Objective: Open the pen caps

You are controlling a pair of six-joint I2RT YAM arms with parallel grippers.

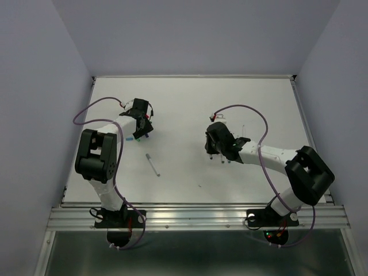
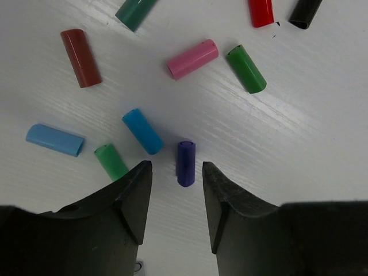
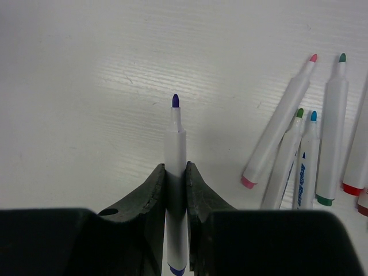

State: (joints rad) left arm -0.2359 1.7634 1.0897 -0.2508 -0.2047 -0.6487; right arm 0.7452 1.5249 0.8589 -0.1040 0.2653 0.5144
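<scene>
1. Arms are seen from above, spread apart over the white surface (image 1: 190,103). The left pincer (image 1: 142,127) is lowered over a small scatter of pen caps (image 1: 137,138) at the left, and the right pincer (image 1: 221,150) is held low at the right. A lone pen (image 1: 152,165) lies between the two arms; it is too small for a cap to be made out.

2. From the left wrist, the left pincer is shown released, with its jaws partly apart and nothing gripped. The purple cap (image 2: 186,163) lies flat on the surface between the fingertips and just ahead of them, apparently touched by neither. Loose caps are scattered beyond it, among them a blue cap (image 2: 142,131), a pink cap (image 2: 192,58) and a dark red cap (image 2: 81,57). The purple cap is therefore judged to be off and set down with the rest.

3. From the right wrist, the right pincer is shown clenched on the white barrel of the purple-tipped pen (image 3: 175,144), whose bare tip points away from the camera. A group of uncapped pens (image 3: 305,155) lies side by side to the right. The step in hand is judged to be putting this pen away. It must be carried over beside that group, lowered flat and let go — after which the lone pen could be fetched, if it proves to be capped.
</scene>
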